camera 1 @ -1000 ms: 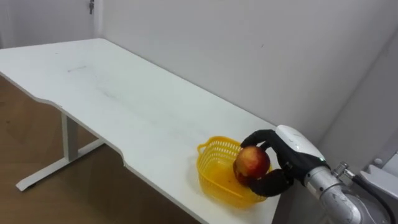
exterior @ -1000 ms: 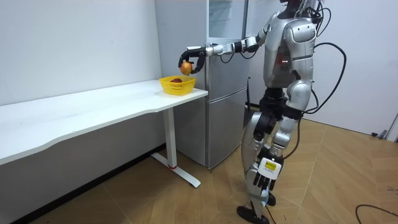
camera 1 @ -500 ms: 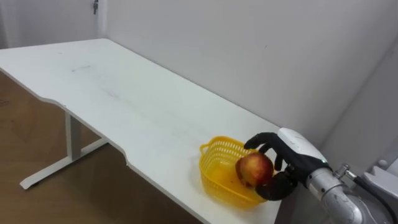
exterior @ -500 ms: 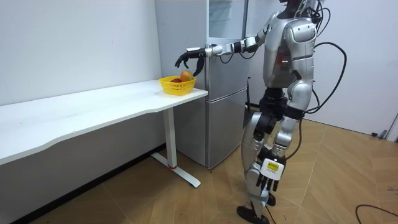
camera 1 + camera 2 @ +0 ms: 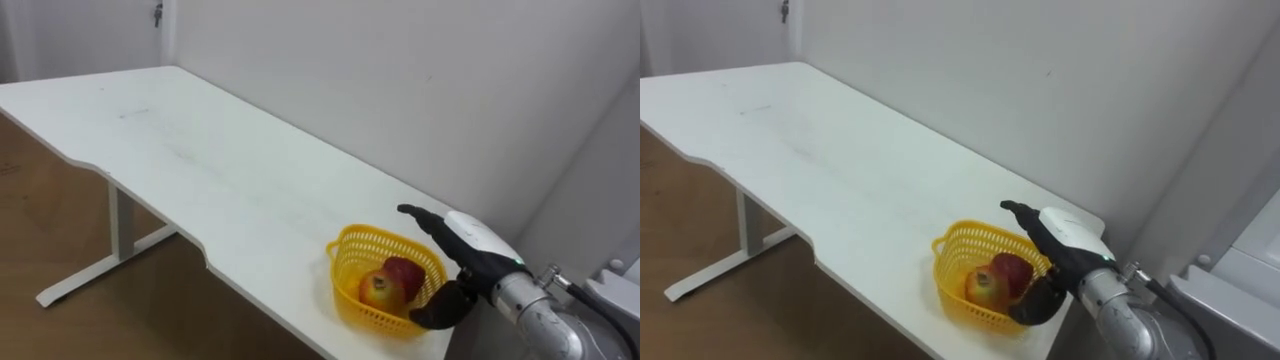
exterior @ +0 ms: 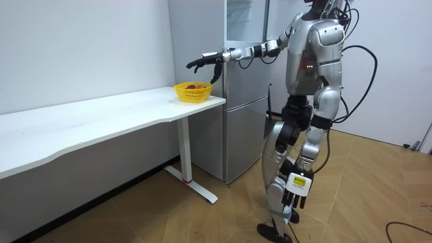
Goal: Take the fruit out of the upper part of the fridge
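Observation:
A yellow basket (image 5: 348,262) stands at the near right corner of the white table (image 5: 180,150), beside the fridge (image 6: 246,101). Two apples lie in it: a dark red one (image 5: 407,272) and a red-yellow one (image 5: 377,291). My right hand (image 5: 468,240) hovers over the basket's right side, open, fingers stretched out and holding nothing, thumb below by the rim. In the room view my right arm reaches from the fridge side out over the basket (image 6: 192,92). My left hand (image 6: 290,199) hangs by my thigh, fingers relaxed.
I stand in front of the grey fridge, turned toward the table end. The long white table runs off to the left along the wall. Wooden floor lies beneath, with the table's leg (image 5: 115,225) near the front edge.
The red-yellow apple has left my right hand and now lies in the basket. The hand's fingers have gone from curled round it to straight.

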